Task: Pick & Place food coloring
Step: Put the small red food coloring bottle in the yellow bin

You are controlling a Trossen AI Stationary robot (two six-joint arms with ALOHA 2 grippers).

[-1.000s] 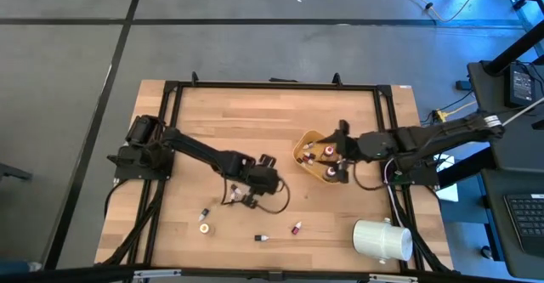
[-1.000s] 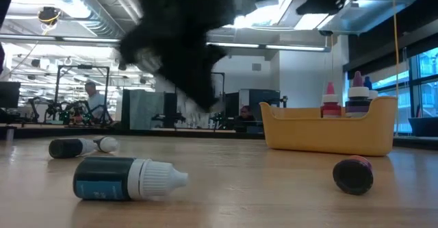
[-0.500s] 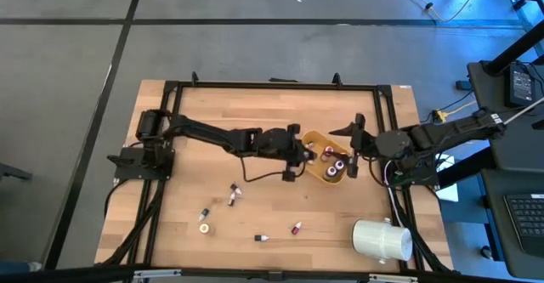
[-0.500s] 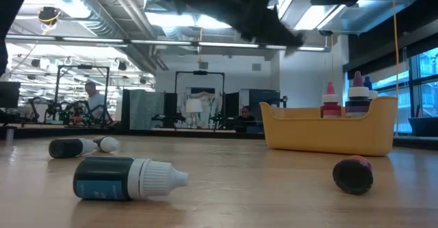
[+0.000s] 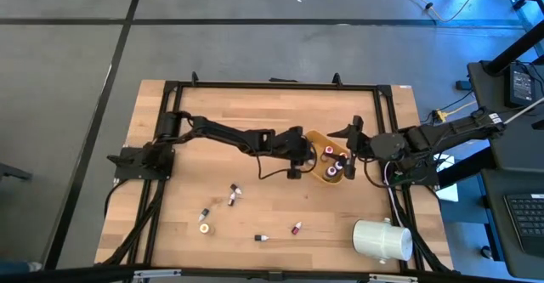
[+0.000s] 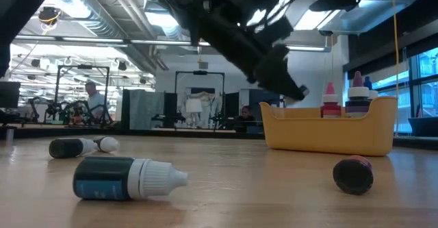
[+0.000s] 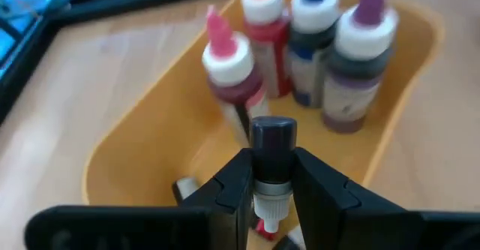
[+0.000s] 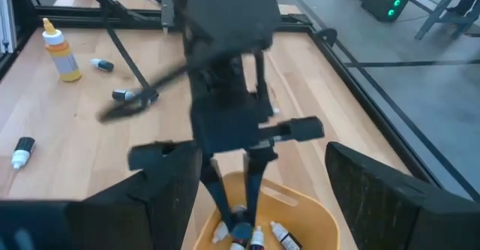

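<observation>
A: High view, holdings?
B: Left gripper (image 5: 299,153) over the yellow bowl (image 5: 316,138), right of the worktop's (image 5: 255,104) middle; right gripper (image 5: 350,138) beside the bowl, fingers apart. Several bottles lie loose near the front edge.
A: Low view?
B: Capped bottle (image 6: 128,179) lying flat, foreground.
A: Left wrist view?
B: Fingers (image 7: 232,186) clamped on a dark dropper bottle (image 7: 271,160), above the bowl; four bottles upright inside.

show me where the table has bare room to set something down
Bare wood: the whole far strip of the table behind both arms, and the patch between the yellow bowl and the white cylinder. Crowded: the bowl, where the left gripper holds a bottle over it, and the near-left, strewn with loose bottles.
</observation>
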